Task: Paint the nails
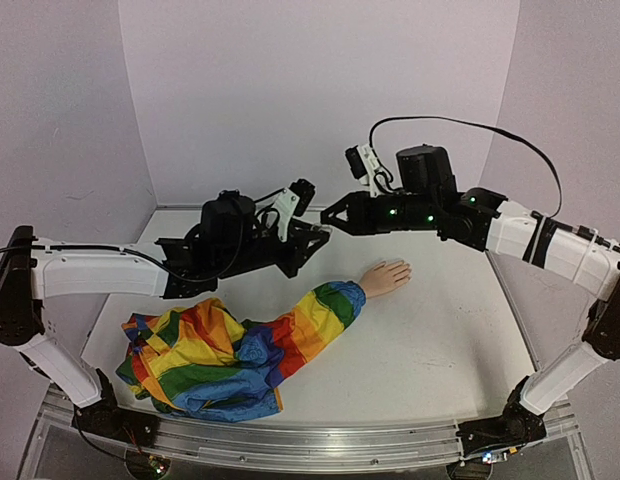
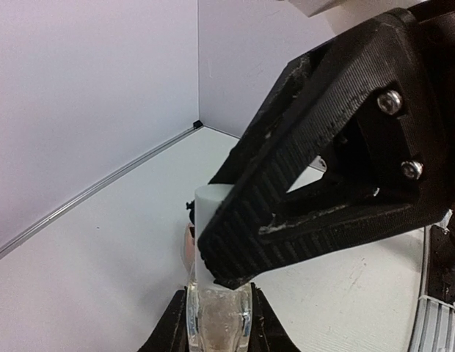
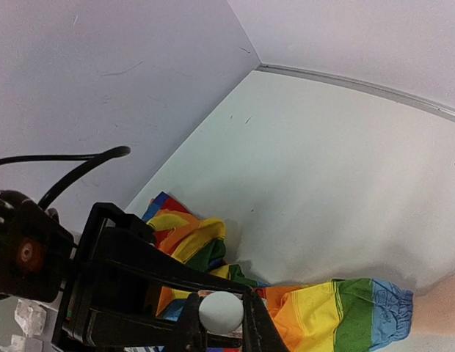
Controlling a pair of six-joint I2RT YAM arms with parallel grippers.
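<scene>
Left gripper: jaws closed narrowly on a small clear bottle, which stands upright at the bottom centre of the left wrist view. Right gripper: jaws pinched on the bottle's white cap, seen end-on as a pale disc at the bottom centre of the right wrist view. In the top view the two grippers meet nose to nose just above the middle of the frame, raised off the table.

The mannequin hand lies flat on the table right of centre, below and to the right of that meeting point, with its fingers toward the right. The nails sit at those fingertips and are too small to make out. The rainbow sleeve runs from the wrist toward the lower left and ends in a crumpled heap near the table's near-left corner, beneath the left arm.

Open room: bare table surface extends right of and below the mannequin hand, as far as the right edge and the metal rail along the bottom. The back wall and the two side walls close the far and lateral edges.
</scene>
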